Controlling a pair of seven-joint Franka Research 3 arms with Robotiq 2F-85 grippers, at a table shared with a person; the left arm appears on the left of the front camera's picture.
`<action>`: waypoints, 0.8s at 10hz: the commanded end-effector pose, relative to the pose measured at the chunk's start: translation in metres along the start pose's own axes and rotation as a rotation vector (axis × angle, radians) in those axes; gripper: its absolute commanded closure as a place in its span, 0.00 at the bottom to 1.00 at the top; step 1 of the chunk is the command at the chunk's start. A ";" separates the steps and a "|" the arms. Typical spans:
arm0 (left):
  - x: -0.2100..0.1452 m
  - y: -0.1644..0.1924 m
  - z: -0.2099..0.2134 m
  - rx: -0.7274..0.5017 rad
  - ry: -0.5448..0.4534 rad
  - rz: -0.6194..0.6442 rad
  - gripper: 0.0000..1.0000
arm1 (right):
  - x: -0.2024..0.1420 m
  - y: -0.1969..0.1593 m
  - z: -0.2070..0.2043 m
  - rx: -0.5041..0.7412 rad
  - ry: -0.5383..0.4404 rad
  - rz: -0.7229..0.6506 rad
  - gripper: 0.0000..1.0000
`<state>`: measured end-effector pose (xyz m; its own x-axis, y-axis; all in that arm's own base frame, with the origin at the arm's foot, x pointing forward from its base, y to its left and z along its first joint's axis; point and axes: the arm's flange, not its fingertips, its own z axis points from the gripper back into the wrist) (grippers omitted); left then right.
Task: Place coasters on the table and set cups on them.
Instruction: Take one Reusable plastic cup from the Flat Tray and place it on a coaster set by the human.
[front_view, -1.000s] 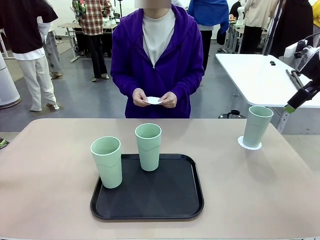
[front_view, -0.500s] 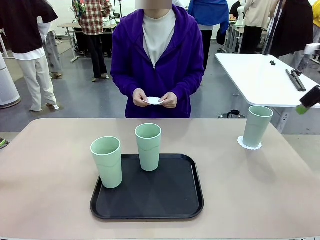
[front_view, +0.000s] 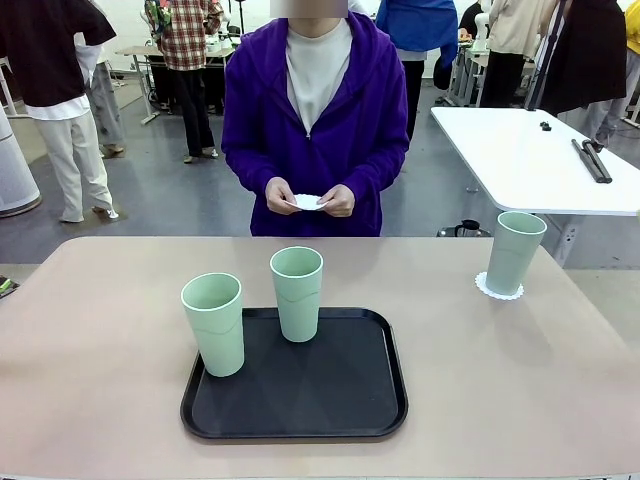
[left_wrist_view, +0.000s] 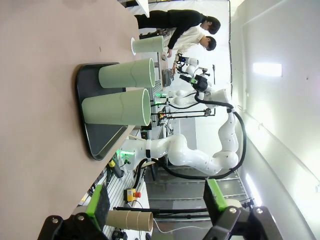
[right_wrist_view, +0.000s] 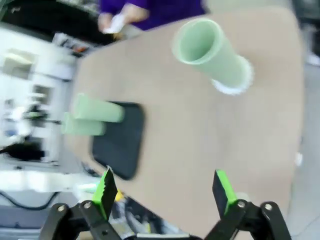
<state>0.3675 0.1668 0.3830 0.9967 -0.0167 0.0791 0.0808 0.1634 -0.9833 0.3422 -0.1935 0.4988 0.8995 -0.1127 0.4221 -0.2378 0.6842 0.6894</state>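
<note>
Two mint-green cups (front_view: 212, 325) (front_view: 297, 293) stand on the black tray (front_view: 330, 400) on the beige-pink table (front_view: 100, 330). At the far right a third cup (front_view: 514, 252) stands upright on a scalloped white coaster (front_view: 498, 289). The person across the table holds another coaster (front_view: 308, 201) in both hands. In the left wrist view my left gripper (left_wrist_view: 156, 202) is open and holds nothing, with the cups (left_wrist_view: 120, 106) (left_wrist_view: 129, 74) far ahead. My right gripper (right_wrist_view: 165, 190) is open high above the table, apart from the cup (right_wrist_view: 210, 50) on its coaster (right_wrist_view: 235, 82).
A white table (front_view: 520, 150) with small dark items stands behind the far right corner. Several people stand farther back in the room. The right arm (left_wrist_view: 200, 157) shows beyond the table edge in the left wrist view.
My right gripper has drawn away from the cup on the coaster, moving right and out of the front view. The cups, tray and the person's hands have not moved.
</note>
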 end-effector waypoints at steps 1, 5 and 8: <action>0.000 -0.001 0.003 -0.012 0.001 -0.019 0.00 | 0.021 -0.039 0.015 0.294 0.034 -0.013 0.00; 0.000 -0.001 0.003 -0.012 0.001 -0.019 0.00 | 0.028 -0.103 0.024 0.370 0.147 -0.093 0.00; 0.000 -0.001 0.003 -0.012 0.001 -0.019 0.00 | 0.031 -0.129 0.012 0.376 0.183 -0.083 0.00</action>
<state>0.3675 0.1667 0.3830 0.9967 -0.0171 0.0791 0.0808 0.1629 -0.9833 0.3937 -0.2888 0.4258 0.9697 -0.0427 0.2407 -0.2098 0.3600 0.9091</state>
